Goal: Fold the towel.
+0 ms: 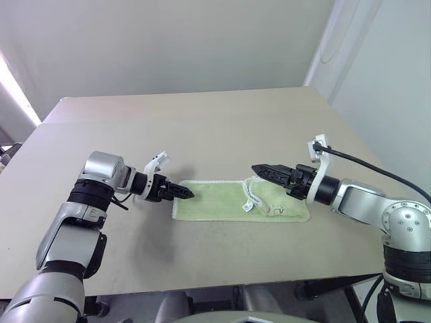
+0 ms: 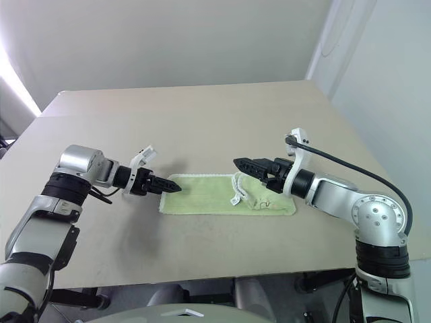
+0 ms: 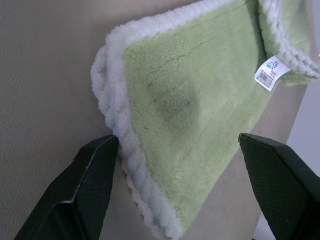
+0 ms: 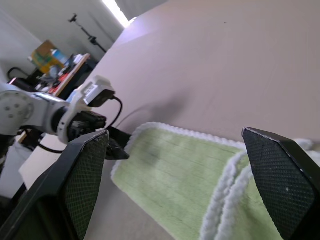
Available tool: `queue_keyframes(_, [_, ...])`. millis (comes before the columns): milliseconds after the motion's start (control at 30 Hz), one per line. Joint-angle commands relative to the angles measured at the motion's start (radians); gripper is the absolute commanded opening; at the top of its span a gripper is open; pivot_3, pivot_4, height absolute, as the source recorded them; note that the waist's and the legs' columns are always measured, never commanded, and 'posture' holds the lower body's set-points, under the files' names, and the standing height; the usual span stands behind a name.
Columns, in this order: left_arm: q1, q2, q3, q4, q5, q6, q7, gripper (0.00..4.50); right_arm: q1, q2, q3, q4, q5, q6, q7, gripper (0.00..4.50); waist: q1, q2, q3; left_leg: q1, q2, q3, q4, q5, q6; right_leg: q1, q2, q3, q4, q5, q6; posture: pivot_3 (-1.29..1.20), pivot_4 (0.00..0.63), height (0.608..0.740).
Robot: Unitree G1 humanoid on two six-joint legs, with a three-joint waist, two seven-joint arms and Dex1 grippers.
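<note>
The towel point(image 1: 239, 200) is lying flat on the table point(image 1: 202, 121), its long axis running between both arms, with the left gripper point(image 1: 182, 192), jaws apart, nearing its end and the right gripper point(image 1: 266, 171) hovering open-jawed above the other.

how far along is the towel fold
Partly done: the towel lies as a long strip on the table, its right end already doubled over. Neither open gripper holds it; the left gripper is at the left end, the right gripper above. Another fold looks left.
</note>
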Motion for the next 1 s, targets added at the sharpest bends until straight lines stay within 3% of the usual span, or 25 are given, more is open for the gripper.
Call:
queue_keyframes(33, [0.015, -0.016, -0.033, -0.019, -0.029, 0.052, 0.001, 4.06, -0.010, 0.010, -0.033, -0.023, 0.023, -0.035, -0.020, 4.46, 0.000, 0.000, 0.000, 0.000, 0.000, 0.000, 0.000, 0.000, 0.000, 0.000, 0.000, 0.000, 0.000, 0.000, 0.000, 0.00, 0.000, 0.712])
queue_keyframes(100, [0.020, -0.021, -0.029, -0.034, -0.042, 0.063, 0.004, 4.06, -0.011, 0.013, -0.034, -0.021, 0.026, -0.043, -0.030, 4.46, 0.001, 0.000, 0.000, 0.001, 0.000, 0.000, 0.000, 0.000, 0.000, 0.000, 0.000, 0.000, 0.000, 0.000, 0.000, 0.00, 0.000, 0.712])
queue_keyframes(200, [0.039, -0.011, -0.038, -0.080, -0.064, 0.061, -0.008, 3.46, -0.005, 0.012, -0.025, -0.018, 0.012, -0.049, -0.040, 4.50, 0.002, 0.000, 0.000, 0.000, 0.000, 0.000, 0.000, 0.000, 0.000, 0.000, 0.000, 0.000, -0.001, 0.000, 0.000, 0.00, 0.000, 0.712])
queue_keyframes(500, [0.060, 0.026, -0.023, -0.104, -0.084, 0.015, -0.010, 0.23, -0.001, 0.016, -0.013, -0.015, -0.025, -0.065, -0.051, 4.50, -0.002, 0.000, 0.000, -0.002, 0.000, 0.000, 0.000, 0.000, 0.000, -0.002, 0.000, 0.001, 0.000, 0.000, 0.000, 0.00, 0.000, 0.712])
queue_keyframes(533, [0.058, 0.034, -0.023, -0.100, -0.086, 0.012, -0.016, 0.02, -0.001, 0.016, -0.012, -0.016, -0.033, -0.065, -0.048, 4.50, -0.002, 0.000, 0.000, -0.002, 0.000, 0.000, 0.000, 0.000, 0.000, -0.002, 0.000, 0.001, 0.001, 0.000, 0.000, 0.00, 0.000, 0.712])
queue_keyframes(833, [0.061, 0.124, -0.041, -0.084, -0.081, -0.046, -0.066, 0.02, 0.003, 0.024, -0.003, -0.032, -0.093, -0.064, -0.010, 4.50, -0.013, 0.000, 0.000, -0.002, 0.000, 0.000, 0.000, 0.000, 0.000, -0.002, 0.000, 0.001, 0.000, 0.000, 0.000, 0.00, 0.000, 0.712])
queue_keyframes(1000, [0.100, 0.341, -0.071, -0.067, -0.019, -0.180, -0.182, 0.02, 0.018, 0.039, 0.016, -0.038, -0.118, -0.057, 0.023, 4.50, -0.035, -0.001, 0.001, -0.003, 0.001, 0.000, -0.001, 0.000, 0.000, -0.005, 0.001, 0.002, 0.002, 0.000, 0.000, 0.00, 0.000, 0.712])
